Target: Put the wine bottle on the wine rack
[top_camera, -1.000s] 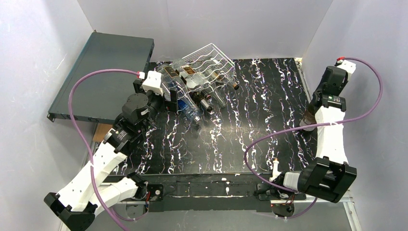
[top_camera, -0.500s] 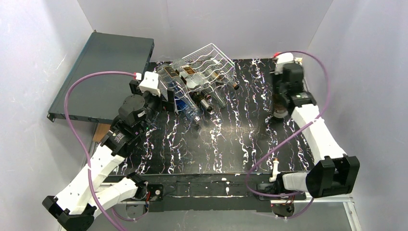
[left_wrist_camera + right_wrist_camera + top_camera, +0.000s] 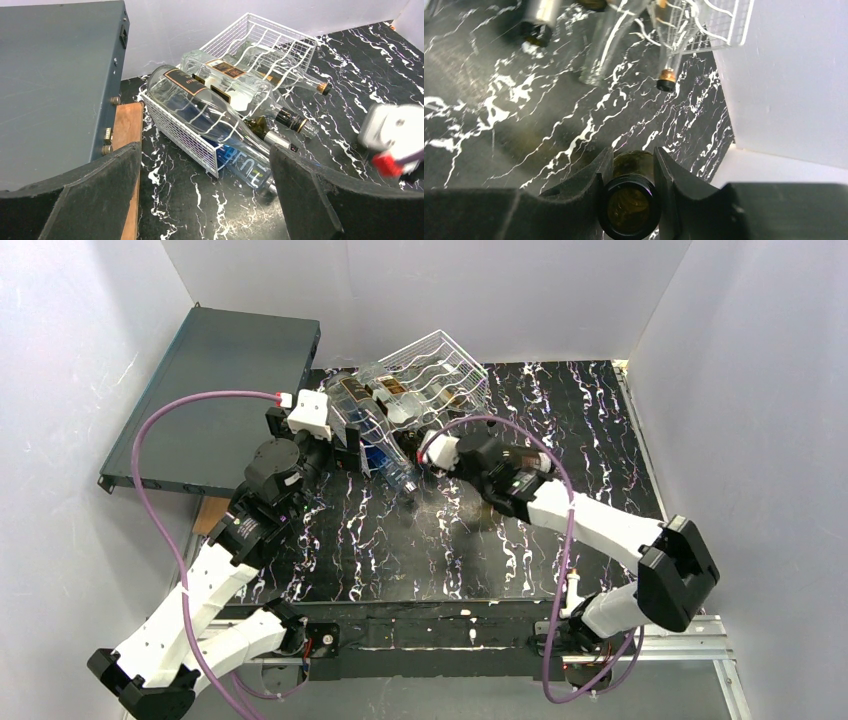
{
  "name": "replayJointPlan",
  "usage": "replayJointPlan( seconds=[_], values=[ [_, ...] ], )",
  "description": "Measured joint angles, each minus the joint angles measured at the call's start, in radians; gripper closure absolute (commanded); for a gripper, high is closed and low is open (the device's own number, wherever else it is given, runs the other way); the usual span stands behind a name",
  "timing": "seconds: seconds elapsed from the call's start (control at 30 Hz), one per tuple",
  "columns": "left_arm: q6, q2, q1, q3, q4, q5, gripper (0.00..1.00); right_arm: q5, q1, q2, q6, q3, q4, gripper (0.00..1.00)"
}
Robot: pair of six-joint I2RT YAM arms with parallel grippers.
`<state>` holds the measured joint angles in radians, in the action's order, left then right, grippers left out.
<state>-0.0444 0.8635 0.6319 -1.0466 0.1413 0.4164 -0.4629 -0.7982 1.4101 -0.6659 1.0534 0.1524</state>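
In the right wrist view, we see the right gripper (image 3: 631, 162) pinching the wine bottle (image 3: 629, 205) by its neck. Two matt black fingers (image 3: 671, 177) press on opposite sides of the brown glass, and the round open mouth faces the camera. We cannot tell whether the base touches the table (image 3: 499, 110), a glossy black slab veined with white like marble. The bottle is apart from the wine rack (image 3: 719, 25), whose white wire grid shows at the upper edge beside a plain white wall (image 3: 784, 75). A clear glass neck (image 3: 604, 50) and a cork-stopped neck (image 3: 667, 80) jut from the rack toward the camera. In the left wrist view, the left gripper (image 3: 205, 162) has its coarse dark pads (image 3: 95, 195) spread wide, with nothing between them. Ahead, the box-shaped rack sits askew, its tiers bent in waves. A round clear bottle (image 3: 200, 107) with a dark label and a square-shouldered clear bottle (image 3: 230, 80) with a cream label lie on it, and a blue-lettered bottle (image 3: 245, 170) lies lower. To the left are a flat dark grey box (image 3: 55, 75) and a brown wooden block (image 3: 127, 130). In the top view, the right arm (image 3: 600, 525) reaches from the near right corner to mid-table, its wrist just in front of the bottle necks. The wrist largely hides the held bottle. The left arm (image 3: 220, 560) ends just beside the rack's left side.
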Motion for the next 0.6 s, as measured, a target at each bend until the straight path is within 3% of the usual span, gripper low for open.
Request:
replayJointPlan(
  seconds=[0.2,0.3,0.5,0.6],
  values=[
    [-0.001,-0.003,0.000,0.006,-0.001,0.006,0.01,-0.136,-0.179,0.103,-0.097,-0.040,0.003,0.99],
    [-0.004,-0.003,0.000,0.006,-0.005,0.007,0.01,-0.212,-0.336,0.226,-0.118,-0.080,0.004,0.99],
    [-0.008,-0.003,0.000,0.006,-0.006,0.010,0.01,-0.277,-0.449,0.373,-0.149,-0.179,-0.010,0.99],
    [-0.008,-0.003,0.000,0.006,-0.006,0.010,0.01,-0.303,-0.453,0.390,-0.146,-0.180,-0.046,0.86]
  ],
)
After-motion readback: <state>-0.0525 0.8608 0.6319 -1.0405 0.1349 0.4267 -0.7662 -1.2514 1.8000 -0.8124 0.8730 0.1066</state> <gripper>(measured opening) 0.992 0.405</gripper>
